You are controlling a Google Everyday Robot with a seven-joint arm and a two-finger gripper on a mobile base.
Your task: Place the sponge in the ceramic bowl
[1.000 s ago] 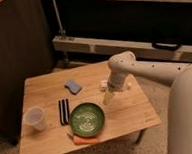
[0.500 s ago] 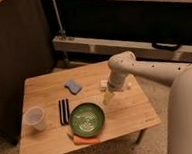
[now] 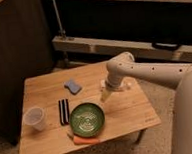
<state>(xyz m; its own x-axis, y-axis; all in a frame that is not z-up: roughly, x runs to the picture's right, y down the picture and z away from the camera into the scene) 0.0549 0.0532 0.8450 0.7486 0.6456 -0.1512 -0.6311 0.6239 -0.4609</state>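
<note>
L→R on the counter (image 3: 130,116):
- Translucent cup (image 3: 34,118), far left, upright.
- Black-striped flat item (image 3: 64,111), just right of the cup, lying flat and lengthwise toward the cam.
- Sponge (image 3: 72,86), light-blue pad, upper-center of the counter. It lies flat on the wood, up and left of the bowl, apart from it and touching nothing.
- Ceramic bowl (image 3: 86,118), green, center-low in the frame. Only the swirl pattern shows inside; no sponge in it.
- Orange carrot-like piece (image 3: 86,140), just below the bowl near the front edge.
- Gripper (image 3: 105,96), right of the sponge and up-right of the bowl rim, pointing down, low over the counter. Near both, over neither. Fingers spread or pressed together: can't tell from this view. Nothing blue at its tip, so I judge it isn't carrying the sponge.
- Arm (image 3: 149,75) runs in from the right side of the frame.

Status: goal state not met, since the sponge is on the counter and not in the bowl. Remaining, as I read it: get the gripper over the sponge (a short move left), grip it, carry it down-right over the bowl, let go. The sponge is soft and small and the bowl is wide, so the drop tolerance looks generous.
</note>
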